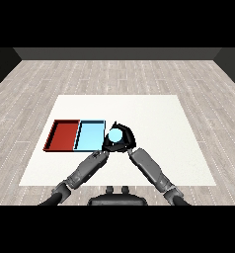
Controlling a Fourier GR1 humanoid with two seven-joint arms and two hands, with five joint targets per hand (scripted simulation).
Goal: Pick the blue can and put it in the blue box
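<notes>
Right hand (pixel 125 142) curled round blue can (pixel 115 134)

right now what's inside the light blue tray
Nothing shows inside the light blue tray; its floor looks bare. The blue can sits just beyond its right edge in the right hand, which may hide that corner.

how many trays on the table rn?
2, side by side at the table's left: red tray on the outside, light blue tray next to it, nearer the hands. None look hidden.
</notes>
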